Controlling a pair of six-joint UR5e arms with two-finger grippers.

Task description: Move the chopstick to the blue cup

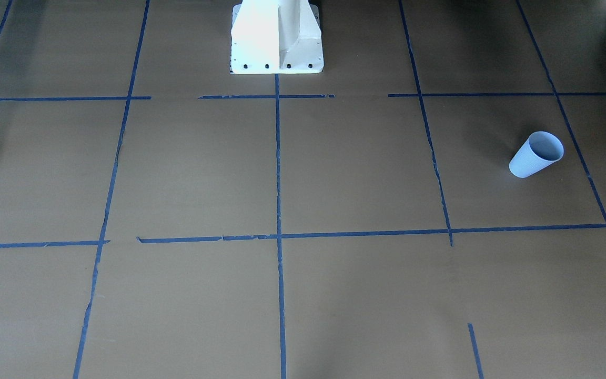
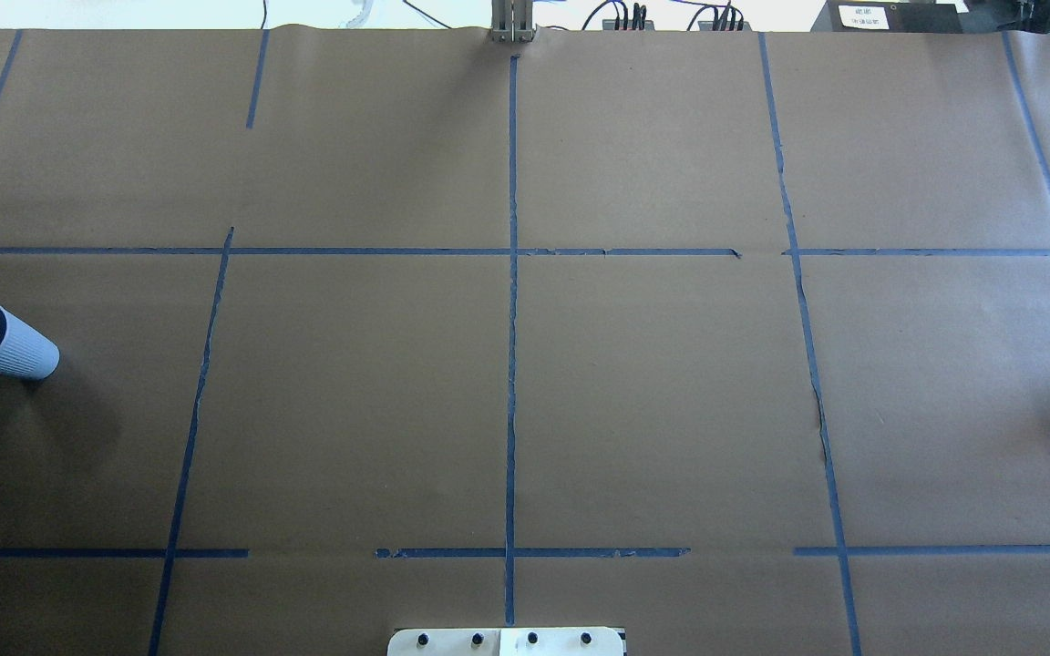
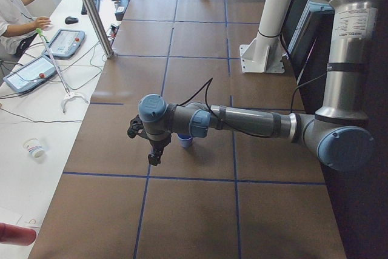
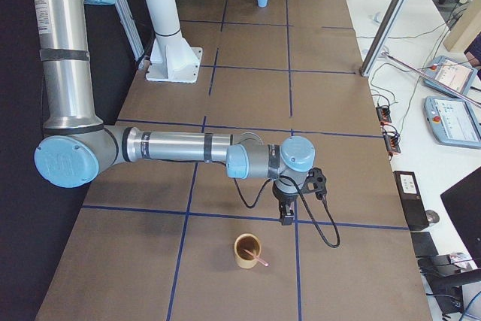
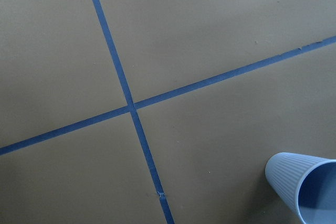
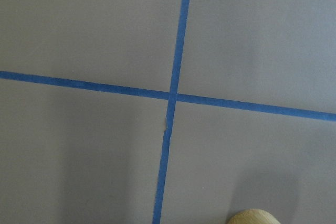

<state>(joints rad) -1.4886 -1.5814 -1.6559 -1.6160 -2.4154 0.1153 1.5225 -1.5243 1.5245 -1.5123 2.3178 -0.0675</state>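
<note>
**Chopstick waits in the brown cup, blue cup far down the table**

The right gripper [image 4: 285, 219] hangs fingers-down over the table [image 4: 240, 88]. I cannot tell whether its fingers are apart or together, since only a side view shows it. Just at its 7 o'clock stands a brown cup [image 4: 247, 250], with the chopstick [image 4: 261, 260] leaning out over the rim toward 4 o'clock. The left gripper [image 3: 153, 159] hangs at the other end of the table, and I cannot tell its state either. The blue cup [image 3: 185, 142] stands upright close at its 2 o'clock, half hidden behind the left arm [image 3: 242, 122]. In the overhead view it sits at the table's 9 o'clock edge.

As I judge it, nothing is gripped yet, so the pick is the step ahead. The stick is thin and slanted, so a grip off its line may slide off or drag the light brown cup over. The cups are well apart, and a long carry or a hand-over could loosen the stick. The blue cup is light, and a stick leaning on its rim might tip it, while the left arm so near could knock it too
</note>
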